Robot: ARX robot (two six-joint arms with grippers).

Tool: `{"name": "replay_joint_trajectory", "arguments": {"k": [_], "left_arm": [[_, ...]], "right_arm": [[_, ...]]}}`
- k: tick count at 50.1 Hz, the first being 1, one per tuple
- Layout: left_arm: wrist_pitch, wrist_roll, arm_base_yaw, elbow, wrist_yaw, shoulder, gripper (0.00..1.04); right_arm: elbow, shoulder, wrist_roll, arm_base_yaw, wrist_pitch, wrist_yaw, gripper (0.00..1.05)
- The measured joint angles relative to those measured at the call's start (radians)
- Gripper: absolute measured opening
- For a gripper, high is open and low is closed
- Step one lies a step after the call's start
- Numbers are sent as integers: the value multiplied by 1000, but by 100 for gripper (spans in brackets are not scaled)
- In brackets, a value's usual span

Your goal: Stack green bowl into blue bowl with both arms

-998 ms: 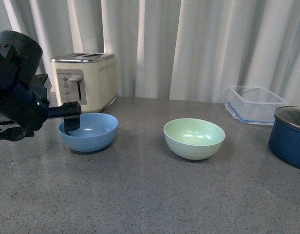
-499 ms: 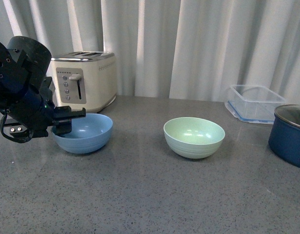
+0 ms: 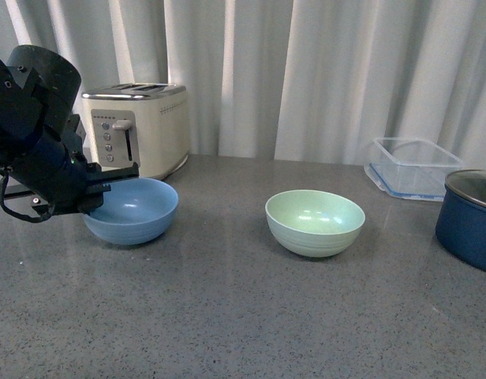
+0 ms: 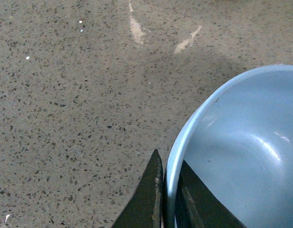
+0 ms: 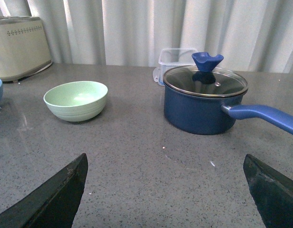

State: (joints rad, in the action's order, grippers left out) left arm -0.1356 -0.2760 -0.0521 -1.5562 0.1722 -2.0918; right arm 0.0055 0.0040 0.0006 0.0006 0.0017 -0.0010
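While your left gripper (image 4: pixel 168 160) is clamped on the blue bowl (image 4: pixel 241 156), one finger inside the rim and one outside, your right gripper (image 5: pixel 164 160) hangs with its fingers wide apart and nothing between them. The blue bowl sits near the left edge of the table (image 3: pixel 227 316), just in front of the toaster (image 3: pixel 140 130). It looks to be resting on the table rather than raised, though the front view does not settle that.

The green bowl (image 3: pixel 315 223) stands upright and empty about midway across the table, well apart from the blue bowl and to its right. Nothing lies between the two bowls.

The next move turns on the green bowl's place relative to your free gripper. In the right wrist view it lies ahead of that gripper and off toward the left edge, well apart from it, with the pot (image 5: pixel 203 102) closer on the other side. Your left arm is taken up with the blue bowl, so I judge the green one falls to your right arm. A round bowl has no long axis to line up with, so any stretch of rim will do; the side facing the right edge is likely the easiest reach. Watch the pot's handle as you swing across.
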Motion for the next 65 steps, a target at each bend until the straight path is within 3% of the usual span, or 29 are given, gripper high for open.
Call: {"name": "replay_joint_trajectory", "arguments": {"k": [38,65], "left_arm": [[-40,-79,-155,-136,-8,-43,4],[-61,-78,-183,-217,4,-121,4]], "right_arm": [[0,0,0,0,0,0,95],[0,0,0,0,0,0,95]]}}
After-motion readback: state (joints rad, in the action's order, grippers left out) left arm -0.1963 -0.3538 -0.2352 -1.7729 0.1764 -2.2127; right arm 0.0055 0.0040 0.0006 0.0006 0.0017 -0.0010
